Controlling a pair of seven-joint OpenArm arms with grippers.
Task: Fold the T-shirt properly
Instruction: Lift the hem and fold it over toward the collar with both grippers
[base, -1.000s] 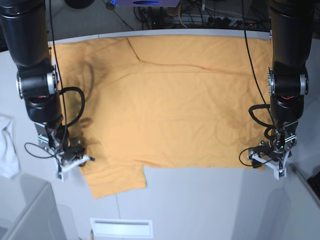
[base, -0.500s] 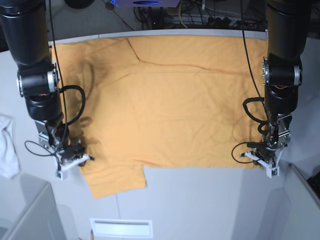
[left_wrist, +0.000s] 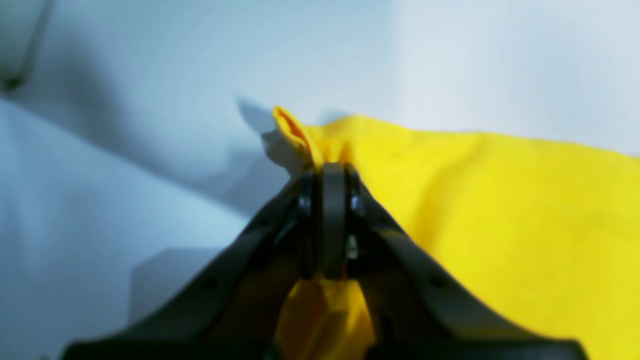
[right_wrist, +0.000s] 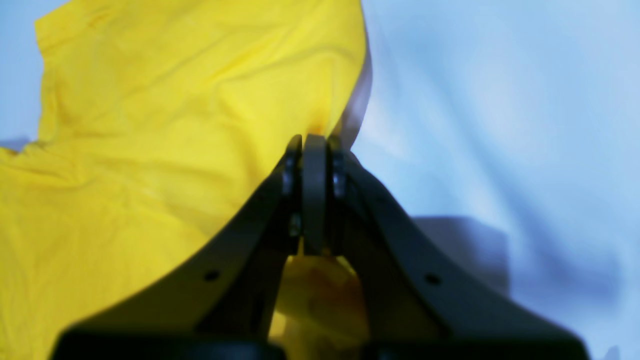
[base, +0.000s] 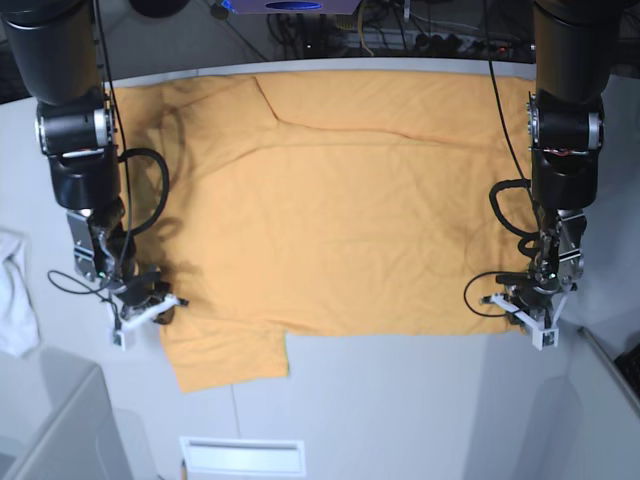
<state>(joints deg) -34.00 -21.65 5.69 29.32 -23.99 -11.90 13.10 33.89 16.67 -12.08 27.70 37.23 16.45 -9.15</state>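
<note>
Base view: my high camera, looking steeply down on pale grey table (base: 400, 400), both arms and whole light-orange cotton T-shirt (base: 340, 200) in frame. Left wrist view: sits right behind black left gripper (left_wrist: 332, 172), very near, blurred, facing along fingers onto shirt edge. Right wrist view: same mounting behind right gripper (right_wrist: 312, 142). Each wrist view shares shirt's near corner with base.
</note>
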